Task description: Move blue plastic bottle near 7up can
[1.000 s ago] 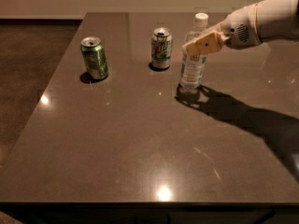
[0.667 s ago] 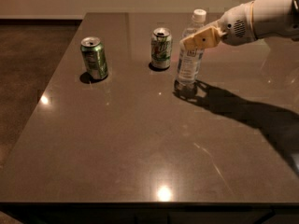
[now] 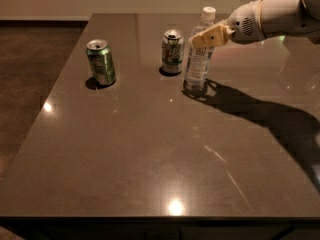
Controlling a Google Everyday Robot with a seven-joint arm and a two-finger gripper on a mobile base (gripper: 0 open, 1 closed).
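Observation:
The blue plastic bottle (image 3: 198,59), clear with a white cap, stands slightly tilted on the dark table just right of the 7up can (image 3: 173,51), a small gap between them. My gripper (image 3: 206,37) reaches in from the upper right and is starting to open around the bottle's upper part, below the cap. The pale can with green markings stands upright at the table's far middle.
A darker shiny green can (image 3: 101,62) stands upright at the far left of the table (image 3: 150,149). The table's left edge drops to a dark floor (image 3: 30,74). My white arm (image 3: 272,16) crosses the upper right and casts a shadow on the table.
My gripper has carried the bottle a little to the left, closer to the 7up can. Both cans have stayed put.

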